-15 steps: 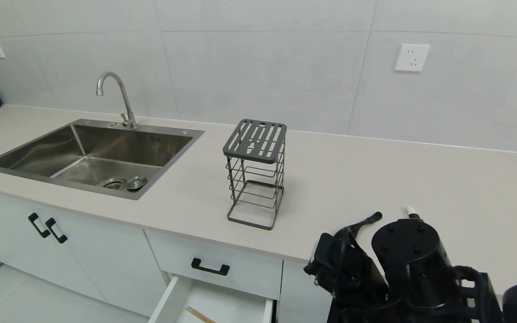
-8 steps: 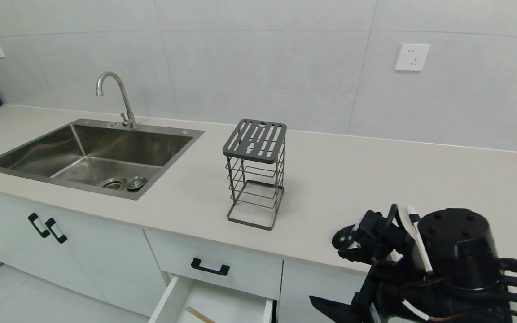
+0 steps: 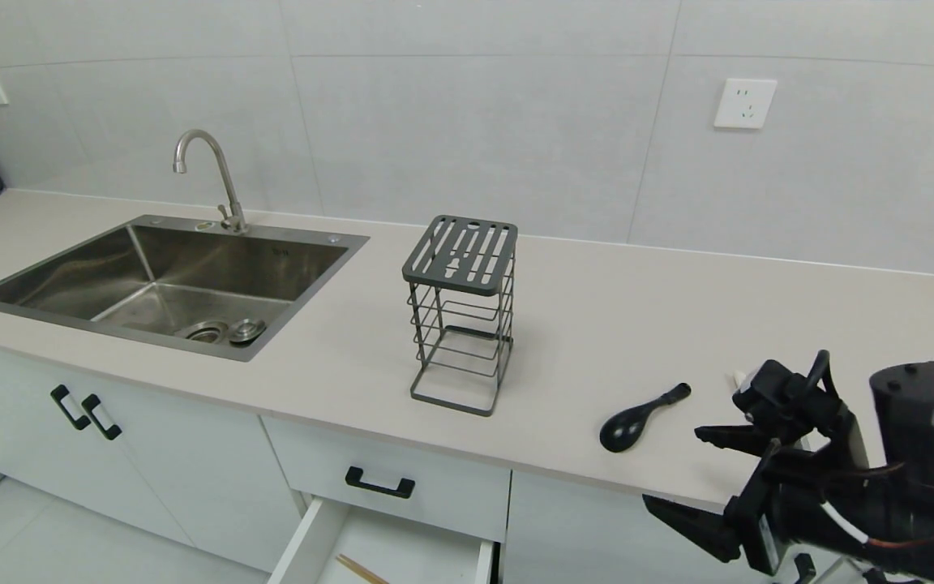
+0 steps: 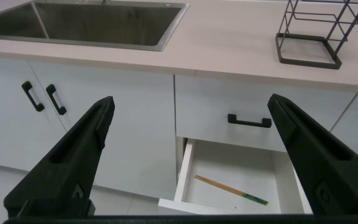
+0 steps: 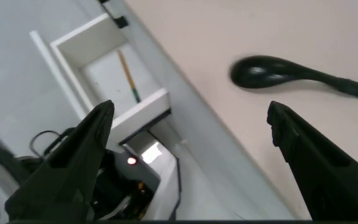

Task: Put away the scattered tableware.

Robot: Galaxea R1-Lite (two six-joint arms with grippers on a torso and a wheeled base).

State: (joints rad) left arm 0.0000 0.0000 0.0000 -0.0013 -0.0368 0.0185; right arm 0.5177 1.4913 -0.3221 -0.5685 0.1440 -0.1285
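Here, the bench [image 3: 678, 308] stands over an open drawer [image 3: 386, 551]; the left gripper [image 4: 191, 106] and right gripper [image 3: 706, 483] both gape empty. The black spoon [image 3: 644, 416] lies near the bench's front edge, where a glancing grab could knock it off. The right arm has swung rightward, uncovering it.

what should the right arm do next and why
Probably ease the right gripper toward the robot's left and down over the black spoon, then close on its handle. The spoon lies loose on the counter near the front edge, the gripper is open and empty beside it, and the open drawer below holds chopsticks.
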